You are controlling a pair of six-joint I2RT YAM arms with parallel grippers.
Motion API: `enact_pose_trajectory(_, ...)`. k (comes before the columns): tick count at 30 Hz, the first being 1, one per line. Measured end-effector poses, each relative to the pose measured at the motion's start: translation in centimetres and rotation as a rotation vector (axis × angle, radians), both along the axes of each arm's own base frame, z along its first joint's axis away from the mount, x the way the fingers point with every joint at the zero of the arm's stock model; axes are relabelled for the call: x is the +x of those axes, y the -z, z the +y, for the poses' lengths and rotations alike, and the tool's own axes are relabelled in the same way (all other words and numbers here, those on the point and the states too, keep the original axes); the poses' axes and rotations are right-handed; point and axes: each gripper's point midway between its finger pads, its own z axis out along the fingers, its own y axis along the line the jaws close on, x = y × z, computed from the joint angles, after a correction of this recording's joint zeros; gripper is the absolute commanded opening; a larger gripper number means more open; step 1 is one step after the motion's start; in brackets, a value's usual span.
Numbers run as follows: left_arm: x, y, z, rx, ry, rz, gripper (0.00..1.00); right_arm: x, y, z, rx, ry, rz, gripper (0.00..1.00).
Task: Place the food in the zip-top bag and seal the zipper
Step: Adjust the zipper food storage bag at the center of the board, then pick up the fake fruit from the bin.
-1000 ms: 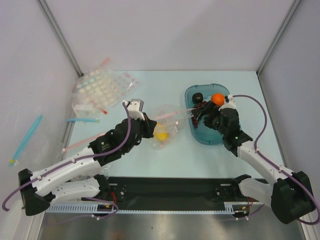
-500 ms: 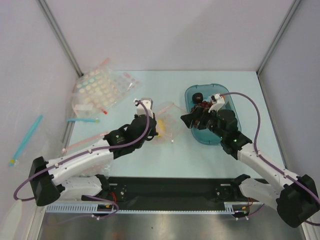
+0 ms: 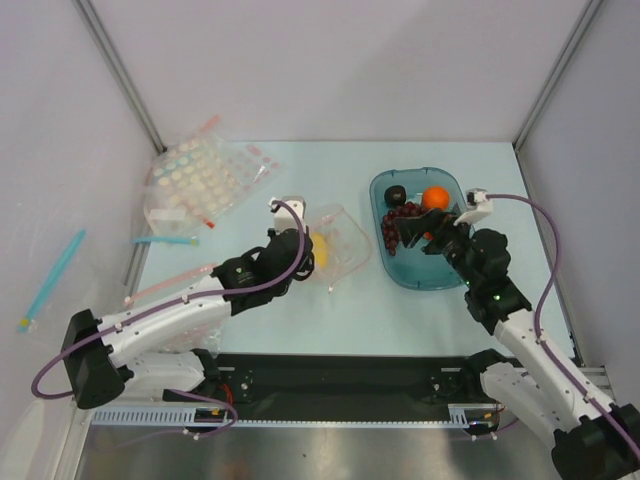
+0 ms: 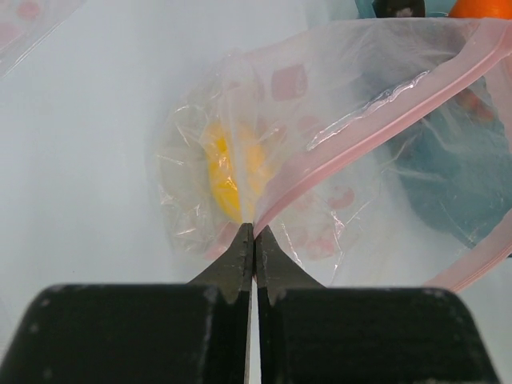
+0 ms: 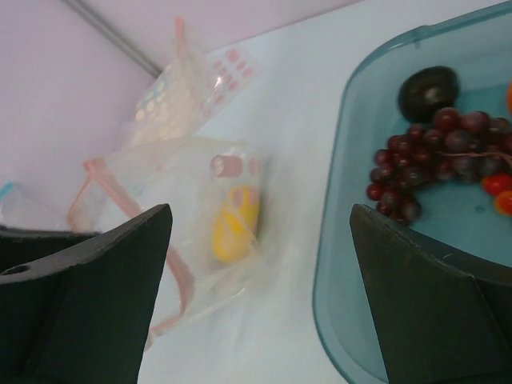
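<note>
The zip-top bag (image 3: pixel 345 240) lies left of the teal tray, its mouth toward the tray. My left gripper (image 4: pixel 254 228) is shut on the bag's pale pink zipper strip (image 4: pixel 376 132) at its near end. A yellow lemon piece (image 4: pixel 228 172) is inside the bag and also shows in the top view (image 3: pixel 320 252) and the right wrist view (image 5: pixel 234 224). My right gripper (image 5: pixel 260 210) is open and empty, above the tray's left rim (image 3: pixel 415 232). The orange (image 3: pixel 434 197), plum (image 5: pixel 429 92), grapes (image 5: pixel 432 152) and small red pieces (image 5: pixel 498 186) lie in the tray.
The teal tray (image 3: pixel 420 272) stands right of centre. Clear bags with pastel dots (image 3: pixel 200 180) lie at the back left, with a blue strip (image 3: pixel 165 240) and a pink strip (image 3: pixel 170 282) nearby. Another blue-strip bag (image 3: pixel 50 272) sits outside the left wall.
My right gripper reached left toward the bag's mouth, then drew back right over the tray. My left gripper moved down with the bag's edge held; the bag moved slightly.
</note>
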Motion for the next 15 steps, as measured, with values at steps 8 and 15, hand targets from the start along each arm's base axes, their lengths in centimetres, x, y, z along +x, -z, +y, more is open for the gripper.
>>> enact_pose_trajectory(8,-0.2,-1.1,0.5,-0.024,-0.010,-0.019,0.00,2.1,2.6,-6.8,0.052,0.307,0.098,0.90)
enact_pose_trajectory(15,-0.3,-1.7,0.7,-0.044,-0.013,-0.031,0.00,4.6,10.7,-10.7,-0.006,0.535,0.362,0.79)
